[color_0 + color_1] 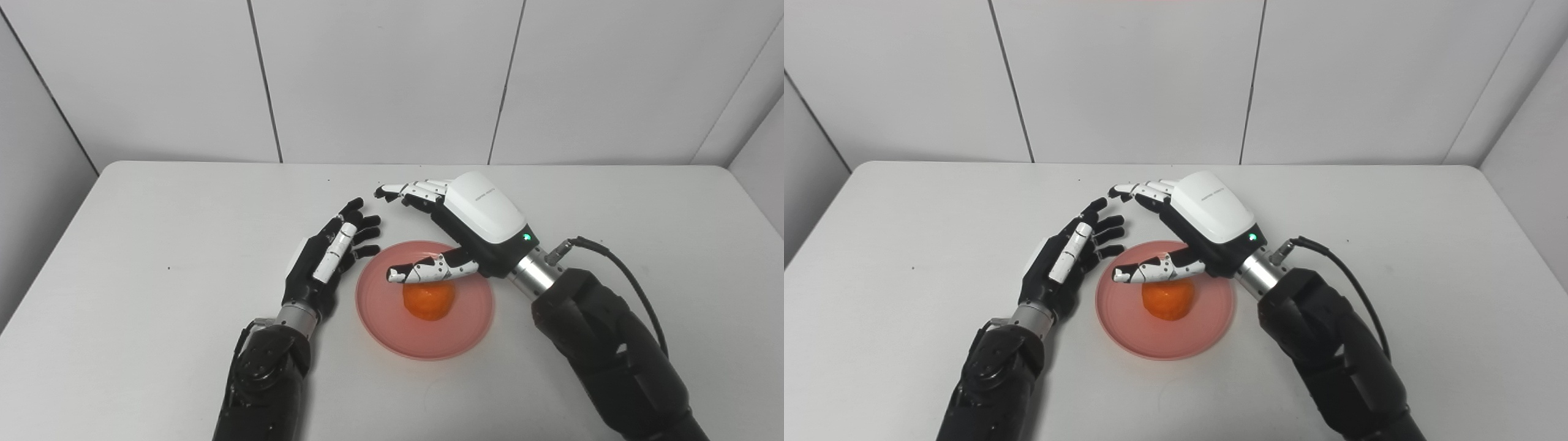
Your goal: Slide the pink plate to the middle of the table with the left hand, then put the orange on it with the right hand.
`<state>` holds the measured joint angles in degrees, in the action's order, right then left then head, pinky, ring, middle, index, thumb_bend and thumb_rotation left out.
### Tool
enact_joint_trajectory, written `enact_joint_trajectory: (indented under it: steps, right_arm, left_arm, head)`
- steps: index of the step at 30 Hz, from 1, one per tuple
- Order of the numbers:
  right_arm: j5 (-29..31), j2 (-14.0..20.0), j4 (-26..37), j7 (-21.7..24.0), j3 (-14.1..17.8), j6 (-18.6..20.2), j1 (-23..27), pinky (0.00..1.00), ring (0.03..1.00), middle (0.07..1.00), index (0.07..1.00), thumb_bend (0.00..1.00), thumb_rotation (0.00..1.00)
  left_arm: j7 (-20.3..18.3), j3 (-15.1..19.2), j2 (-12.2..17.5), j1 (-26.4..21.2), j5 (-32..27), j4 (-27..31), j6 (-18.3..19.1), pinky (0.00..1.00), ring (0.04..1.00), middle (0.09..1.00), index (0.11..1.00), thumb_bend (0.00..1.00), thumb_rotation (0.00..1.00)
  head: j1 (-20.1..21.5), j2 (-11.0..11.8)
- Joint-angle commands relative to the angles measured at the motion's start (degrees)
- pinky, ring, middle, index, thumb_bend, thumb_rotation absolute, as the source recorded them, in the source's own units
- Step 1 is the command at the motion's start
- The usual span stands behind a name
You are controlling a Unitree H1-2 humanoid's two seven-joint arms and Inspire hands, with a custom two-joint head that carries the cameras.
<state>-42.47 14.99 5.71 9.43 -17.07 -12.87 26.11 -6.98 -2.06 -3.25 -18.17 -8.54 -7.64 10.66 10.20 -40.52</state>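
The pink plate (471,327) lies near the middle of the white table, and the orange (429,300) rests on it, a little behind its centre. My right hand (471,220) hovers over the plate's far side, open, its thumb stretched just above the orange and its fingers reaching to the left. Nothing is in its grasp. My left hand (331,257) stands open just left of the plate's rim, fingers apart and pointing to the far side, holding nothing.
The white table (153,245) reaches to a white panelled wall at the back. Both dark forearms come in from the bottom edge, one on each side of the plate. A cable loops off the right wrist (618,269).
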Motion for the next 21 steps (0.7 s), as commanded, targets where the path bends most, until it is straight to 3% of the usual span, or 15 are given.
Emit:
enact_joint_trajectory:
  steps: [1,3,9,12,17,21]
  right_arm:
    - [0.38,0.29,-0.09,-2.45,1.06,-1.81,1.15,0.61,0.711,0.791,0.844,0.68,1.0]
    - [0.32,0.37,-0.61,-3.08,1.2,-1.61,0.95,0.61,0.722,0.803,0.842,0.69,1.0]
    - [-0.91,0.34,-4.42,-8.03,2.03,-2.39,0.14,0.61,0.736,0.819,0.841,0.71,1.0]
    - [0.19,-0.64,-7.5,-11.21,3.0,-2.15,-0.86,0.65,0.754,0.835,0.912,0.73,1.0]
    - [12.62,-6.68,-10.4,-12.35,8.6,2.24,-3.43,0.69,0.763,0.821,0.949,0.78,1.0]
    - [20.23,-10.98,-8.99,-11.75,13.45,7.55,-4.64,0.72,0.789,0.854,0.957,0.67,1.0]
  left_arm:
    - [0.7,0.32,-1.26,-1.3,-0.17,1.29,-2.45,0.77,0.836,0.808,0.904,0.76,0.68]
    - [1.24,0.4,-1.5,-1.19,0.42,1.09,-3.94,0.77,0.849,0.83,0.904,0.76,0.68]
    - [4.51,-1.04,-1.49,-0.77,6.79,-0.46,-12.57,0.82,0.887,0.888,0.914,0.86,0.82]
    - [7.27,-1.64,-1.78,-0.56,10.81,-1.12,-16.64,0.89,0.903,0.905,0.923,0.86,0.87]
    - [10.52,-2.13,-1.93,-0.8,15.42,-2.31,-21.11,1.0,0.967,0.955,0.967,0.8,0.93]
    - [11.93,-2.13,-2.0,-0.97,17.18,-2.49,-20.95,1.0,0.992,0.978,0.989,0.82,0.97]
  head:
    - [-0.03,-0.09]
    - [0.01,-0.13]
    - [-0.02,-0.12]
    - [-0.07,-0.24]
    - [-0.2,-0.34]
    - [-0.08,-0.36]
